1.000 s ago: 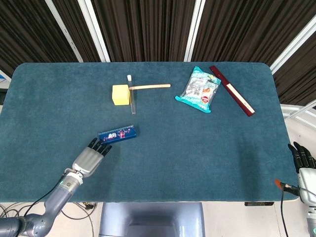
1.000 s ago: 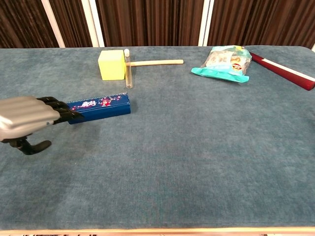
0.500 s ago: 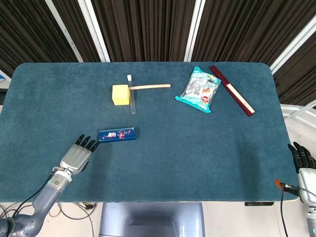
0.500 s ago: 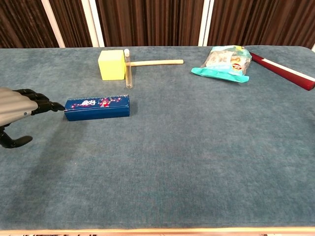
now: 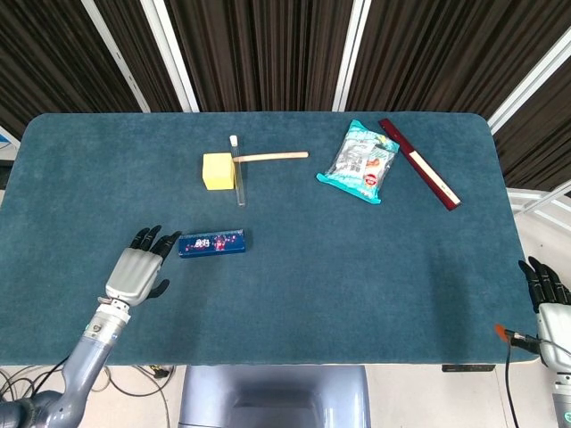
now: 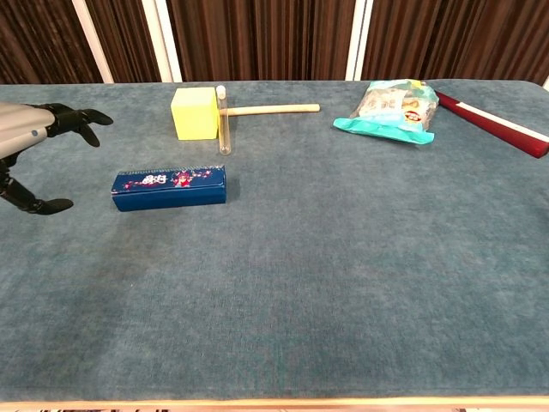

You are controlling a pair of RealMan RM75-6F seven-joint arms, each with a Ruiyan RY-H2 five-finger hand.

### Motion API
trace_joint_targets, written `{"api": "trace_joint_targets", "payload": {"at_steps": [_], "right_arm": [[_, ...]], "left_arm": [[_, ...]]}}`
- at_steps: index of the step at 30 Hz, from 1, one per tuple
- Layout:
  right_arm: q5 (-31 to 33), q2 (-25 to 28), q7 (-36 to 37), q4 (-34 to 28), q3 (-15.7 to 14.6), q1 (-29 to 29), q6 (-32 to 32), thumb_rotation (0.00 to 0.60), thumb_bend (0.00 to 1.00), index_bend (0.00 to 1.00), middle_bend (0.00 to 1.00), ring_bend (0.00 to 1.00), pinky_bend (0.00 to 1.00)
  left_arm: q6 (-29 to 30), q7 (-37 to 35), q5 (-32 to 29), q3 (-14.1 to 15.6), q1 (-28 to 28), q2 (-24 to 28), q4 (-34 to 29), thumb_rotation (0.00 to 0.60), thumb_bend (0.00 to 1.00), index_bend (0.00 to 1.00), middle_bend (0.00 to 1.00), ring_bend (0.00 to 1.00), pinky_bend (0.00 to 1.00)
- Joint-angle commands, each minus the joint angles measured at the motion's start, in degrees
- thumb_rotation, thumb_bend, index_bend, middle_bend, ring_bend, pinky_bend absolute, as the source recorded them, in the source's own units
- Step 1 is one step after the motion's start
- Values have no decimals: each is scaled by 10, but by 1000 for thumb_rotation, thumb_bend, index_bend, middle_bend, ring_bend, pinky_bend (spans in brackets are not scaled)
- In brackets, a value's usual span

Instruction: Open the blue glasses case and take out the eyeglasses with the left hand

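Just left of the closed blue glasses case [image 5: 211, 242], our left hand [image 5: 137, 271] hovers with fingers spread, holding nothing, case lying on the teal table [image 5: 294, 285], dark slatted curtains [image 5: 268, 53] behind.

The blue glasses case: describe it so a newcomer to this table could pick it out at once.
On the teal felt table, look at the near left part, just beside the fingertips of the left hand. There lies the blue glasses case, a long, flat, closed box lying on its own, nearer the robot than the yellow cube. It is the only dark blue thing, with a small red and white print on its lid.
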Motion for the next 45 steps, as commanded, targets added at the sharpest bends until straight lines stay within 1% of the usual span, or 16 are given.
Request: {"api": "trace_joint_targets", "payload": {"at_steps": [1, 7, 12, 14, 22, 34, 45], "right_arm": [[2, 1, 2, -1, 1, 0, -1, 600, 161, 0, 0, 0, 194], [5, 3, 7, -2, 2, 1, -5, 600, 162, 0, 0, 0, 194], [7, 4, 12, -3, 2, 2, -8, 600, 162, 0, 0, 0, 194], [7, 5, 13, -3, 2, 3, -9, 600, 162, 0, 0, 0, 194], [8, 5, 15, -3, 3, 3, -10, 600, 162, 0, 0, 0, 194], [8, 5, 16, -2, 2, 3, -10, 600, 162, 0, 0, 0, 194], [9, 5, 16, -3, 3, 3, -10, 600, 162, 0, 0, 0, 194]], "left_arm": [[-4, 58, -95, -37, -21, -41, -2, 600, 257, 0, 194, 0, 96], [-3, 110, -169, -63, -53, -83, 20, 600, 257, 0, 206, 0, 97], [5, 136, -200, -77, -75, -106, 39, 600, 280, 0, 215, 0, 96], [7, 142, -208, -80, -82, -112, 46, 600, 302, 0, 219, 0, 97], [2, 154, -252, -87, -103, -133, 74, 600, 332, 0, 238, 0, 98], [-12, 148, -279, -85, -123, -151, 111, 600, 400, 1, 251, 0, 98], [-16, 143, -287, -80, -133, -163, 134, 600, 404, 11, 266, 0, 98]]}}
